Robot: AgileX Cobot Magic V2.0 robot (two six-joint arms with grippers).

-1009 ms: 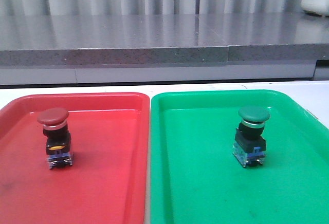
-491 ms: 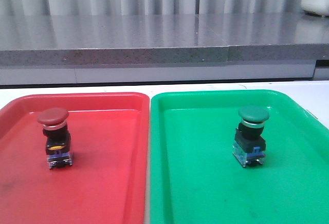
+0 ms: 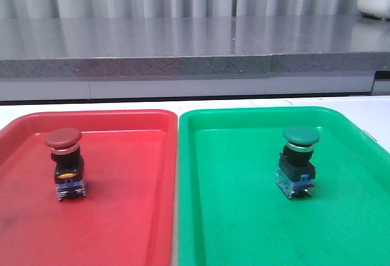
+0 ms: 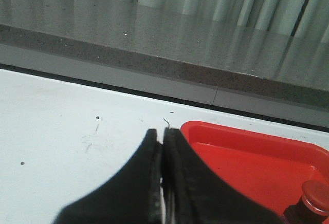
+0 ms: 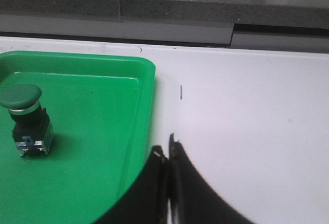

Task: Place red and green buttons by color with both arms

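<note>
White table (image 3: pixel 73 106) carries two glossy moulded trays with rounded corners: red tray (image 3: pixel 122 217) lower left, green tray (image 3: pixel 244 229) lower right. Red button (image 3: pixel 64 162) stands upright in the red tray, green button (image 3: pixel 298 161) in the green; both mushroom-capped. Left gripper (image 4: pixel 162 147) and right gripper (image 5: pixel 169 154) have jaws pressed together, empty.

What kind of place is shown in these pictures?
Probably a lab or test bench: a plain white table holding a red tray and green tray, a push-button switch in each, and a grey speckled counter behind.
</note>
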